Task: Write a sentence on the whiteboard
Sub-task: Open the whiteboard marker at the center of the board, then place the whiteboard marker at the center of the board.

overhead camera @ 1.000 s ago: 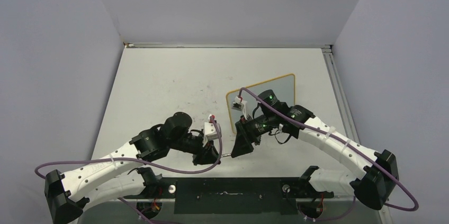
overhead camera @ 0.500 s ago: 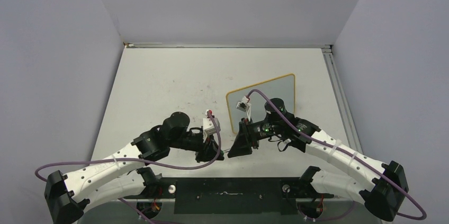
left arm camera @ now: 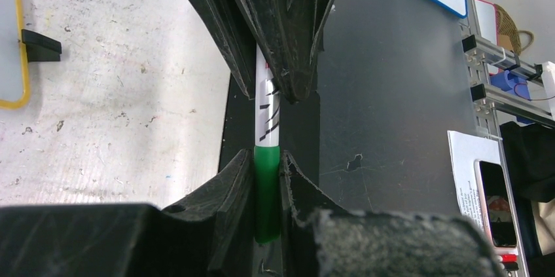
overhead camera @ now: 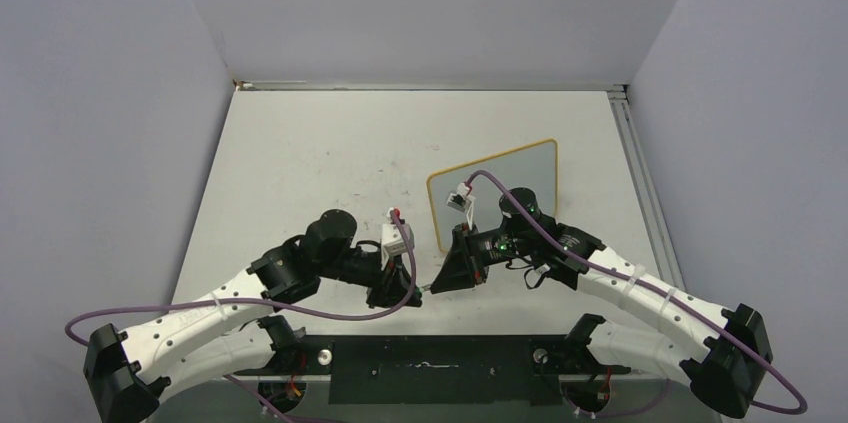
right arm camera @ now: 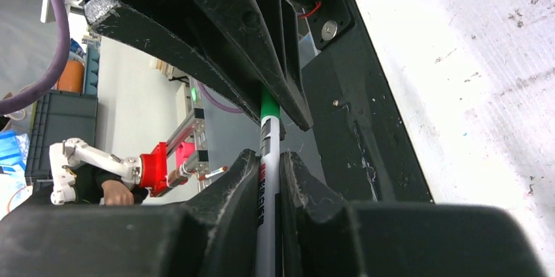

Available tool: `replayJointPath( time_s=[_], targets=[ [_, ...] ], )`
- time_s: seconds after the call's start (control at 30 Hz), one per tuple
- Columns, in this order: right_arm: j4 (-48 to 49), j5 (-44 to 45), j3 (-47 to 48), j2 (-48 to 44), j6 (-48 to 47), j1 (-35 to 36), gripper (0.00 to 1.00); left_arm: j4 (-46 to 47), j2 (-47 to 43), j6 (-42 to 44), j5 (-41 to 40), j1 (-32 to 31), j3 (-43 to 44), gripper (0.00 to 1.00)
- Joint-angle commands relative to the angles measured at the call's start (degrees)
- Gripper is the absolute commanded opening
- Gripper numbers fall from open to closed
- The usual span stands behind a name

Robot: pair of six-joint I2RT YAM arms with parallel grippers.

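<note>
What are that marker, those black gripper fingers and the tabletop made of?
Marker: smooth glossy plastic, by its shiny white printed barrel and green end. Black fingers: matte plastic, probably; rough, fibrous edges suggest printing or wear. Table: hard off-white surface, scuffed and speckled; material unclear.

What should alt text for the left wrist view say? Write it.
A white marker with a green cap is held by both grippers: the left gripper at the bottom clamps the cap, the right gripper from above clamps the barrel. At far left, a yellow-rimmed edge of the whiteboard and its black foot show on the scuffed table.
</note>
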Motion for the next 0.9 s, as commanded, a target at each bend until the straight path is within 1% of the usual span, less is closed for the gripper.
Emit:
replayJointPath(
  time_s=[0.0, 0.13, 0.3, 0.37, 0.43, 0.57, 0.63, 0.7, 0.77, 0.87],
  targets=[
    [3.79, 1.59, 1.2, -1.18, -0.72, 1.27, 0.05, 1.87, 0.4, 0.97, -1.24, 0.69, 0.83, 0.0],
    [-2.06, 2.57, 4.04, -3.23, -5.65, -0.63, 0.05, 1.19, -0.8, 2.83, -0.71, 2.65, 0.38, 0.0],
    [-20.07, 2.54, 13.05, -4.5, -18.72, -7.07, 0.05, -2.93, -2.68, 5.99, 7.2, 10.28, 1.66, 0.0],
    [-25.77, 2.31, 16.64, -4.77, -22.37, -9.5, 0.05, -3.34, -3.52, 6.56, 7.39, 10.73, 1.91, 0.0],
    [-30.18, 2.75, 19.18, -4.84, -24.84, -11.23, 0.05, -4.58, -3.72, 7.34, 5.85, 10.74, 2.18, 0.0],
    [-36.64, 6.77, 23.93, -4.92, -27.52, -12.03, 0.05, -5.58, -4.53, 7.49, 1.93, 11.45, 2.57, 0.0],
    [-36.92, 9.07, 25.36, -5.1, -27.07, -12.12, 0.05, -5.42, -4.46, 6.45, -2.58, 11.97, 2.62, 0.0],
    [-34.78, 12.92, 25.87, -5.63, -25.06, -12.05, 0.05, -5.19, -3.5, 4.0, -11.06, 12.08, 3.12, 0.0],
    [-29.67, 18.14, 23.82, -7.92, -22.16, -12.06, 0.05, -2.95, -2.35, -2.88, -22.45, 12.02, 2.67, 0.0],
    [-23.22, 30.11, 19.1, -13.68, -19.49, -11.99, 0.05, 0.29, -0.42, -12.04, -36.47, 11.95, 1.04, 0.0]
  ],
)
